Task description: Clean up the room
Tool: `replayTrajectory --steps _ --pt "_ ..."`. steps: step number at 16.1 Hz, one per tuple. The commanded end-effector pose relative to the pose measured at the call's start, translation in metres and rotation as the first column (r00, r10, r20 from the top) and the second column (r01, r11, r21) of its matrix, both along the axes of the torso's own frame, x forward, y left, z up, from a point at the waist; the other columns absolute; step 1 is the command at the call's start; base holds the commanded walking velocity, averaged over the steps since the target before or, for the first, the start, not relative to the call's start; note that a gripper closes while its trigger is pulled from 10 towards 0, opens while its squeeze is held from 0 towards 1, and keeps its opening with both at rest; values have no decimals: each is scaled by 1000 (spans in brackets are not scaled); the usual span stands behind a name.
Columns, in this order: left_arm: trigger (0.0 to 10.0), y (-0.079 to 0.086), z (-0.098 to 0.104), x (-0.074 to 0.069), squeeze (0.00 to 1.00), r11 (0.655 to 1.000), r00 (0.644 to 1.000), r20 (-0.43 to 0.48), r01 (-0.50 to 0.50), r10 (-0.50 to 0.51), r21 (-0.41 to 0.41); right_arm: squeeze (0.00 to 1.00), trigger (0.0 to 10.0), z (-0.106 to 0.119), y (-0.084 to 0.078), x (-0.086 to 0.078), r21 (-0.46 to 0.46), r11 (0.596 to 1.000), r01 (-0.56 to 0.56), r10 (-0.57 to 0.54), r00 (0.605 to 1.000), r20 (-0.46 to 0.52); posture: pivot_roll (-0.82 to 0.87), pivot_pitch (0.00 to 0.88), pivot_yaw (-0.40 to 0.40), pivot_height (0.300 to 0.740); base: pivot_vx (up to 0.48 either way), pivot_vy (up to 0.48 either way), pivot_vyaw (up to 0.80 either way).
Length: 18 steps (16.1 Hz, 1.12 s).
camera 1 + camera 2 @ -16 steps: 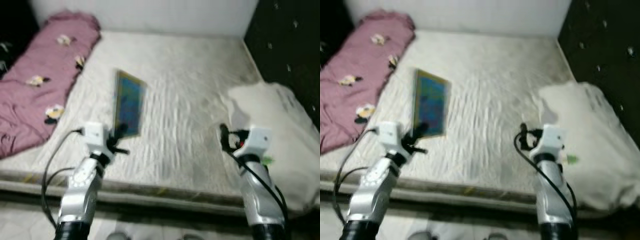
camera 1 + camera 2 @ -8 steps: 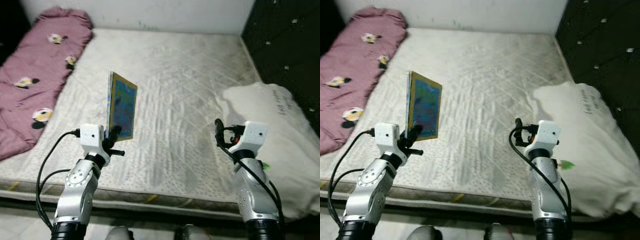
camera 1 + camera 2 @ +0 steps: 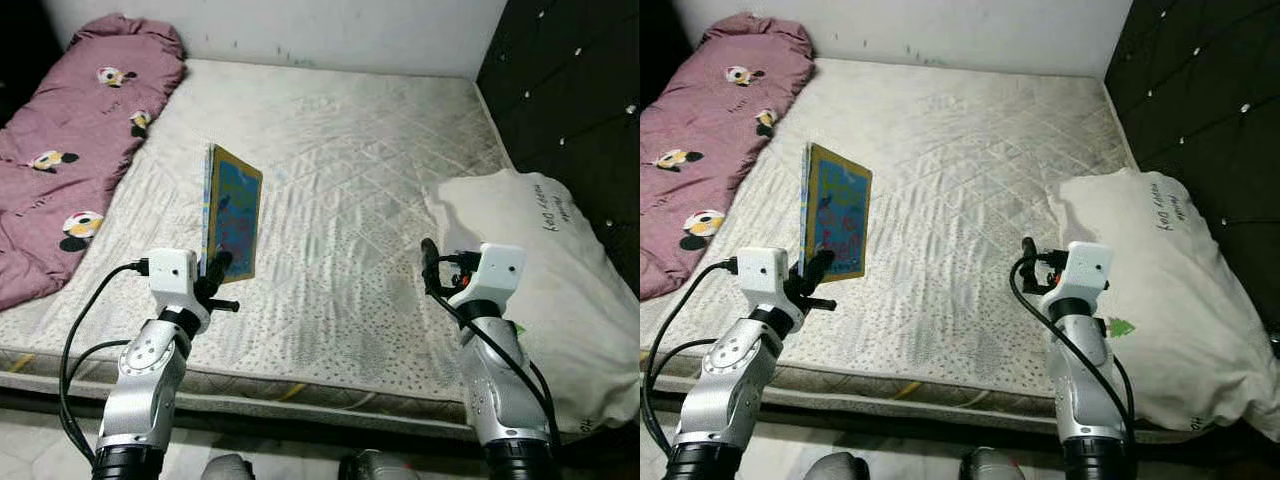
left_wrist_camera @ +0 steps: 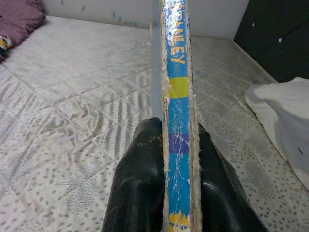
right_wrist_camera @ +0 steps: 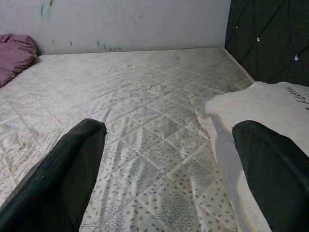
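A thin blue picture book [image 3: 231,212] with a yellow edge stands upright above the near part of the white mattress [image 3: 350,160]. My left gripper [image 3: 212,270] is shut on its lower edge. In the left wrist view the book's spine [image 4: 178,111] runs between the two black fingers [image 4: 140,179]. My right gripper [image 3: 430,262] hovers open over the mattress's near right part, beside a white pillow [image 3: 530,250]. Nothing lies between its fingers [image 5: 63,169].
A rolled maroon blanket [image 3: 70,130] with cartoon prints lies along the mattress's left side. A dark tufted headboard [image 3: 570,90] stands at the right, a white wall [image 3: 300,25] at the far end. The mattress's front edge [image 3: 300,385] is just before me.
The camera has steadied and shifted. The book stays held upright in my left gripper, at about the same height in the picture. My right arm has moved.
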<state>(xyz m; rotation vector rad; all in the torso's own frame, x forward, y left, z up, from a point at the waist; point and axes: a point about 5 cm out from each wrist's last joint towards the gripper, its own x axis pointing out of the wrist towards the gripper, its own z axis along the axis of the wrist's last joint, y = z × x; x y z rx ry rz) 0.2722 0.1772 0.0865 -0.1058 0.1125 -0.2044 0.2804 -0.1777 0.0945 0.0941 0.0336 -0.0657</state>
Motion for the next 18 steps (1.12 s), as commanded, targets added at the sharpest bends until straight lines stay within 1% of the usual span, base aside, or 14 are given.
replayTrajectory --steps 1,8,11,15,16,17,18 --pt "10000 -3 11 2 0 1000 999 51 13 -13 0 0 10000 2 -1 0 -1 1000 1 -1 1000 10 10 78 -15 740 0 -315 0" --pt "10000 -4 12 3 0 1000 999 53 12 -11 -11 0 10000 2 -1 1 -3 1000 -3 3 1000 8 10 77 -16 740 0 -480 0" --pt "10000 -3 12 3 0 1000 999 53 10 -10 -11 0 10000 2 -1 1 -4 1000 -4 4 1000 7 10 77 -16 740 0 -319 0" --pt "10000 0 9 2 0 999 999 36 -23 25 -41 0 10000 1 -1 0 -7 1000 -3 3 1000 4 9 76 -17 740 0 0 0" --pt "10000 1 6 1 0 997 999 8 -40 40 -72 0 10000 1 -2 1 -7 1000 -3 3 1000 4 9 76 -17 740 0 0 0" --pt "10000 4 3 0 0 995 998 -14 -54 53 -84 0 10000 1 -2 1 -5 1000 -4 4 1000 7 10 77 -18 740 0 0 0" --pt "10000 4 3 0 0 995 998 -6 -55 55 -78 0 10000 1 -2 1 -4 1000 -5 5 1000 8 10 77 -18 740 0 0 0"
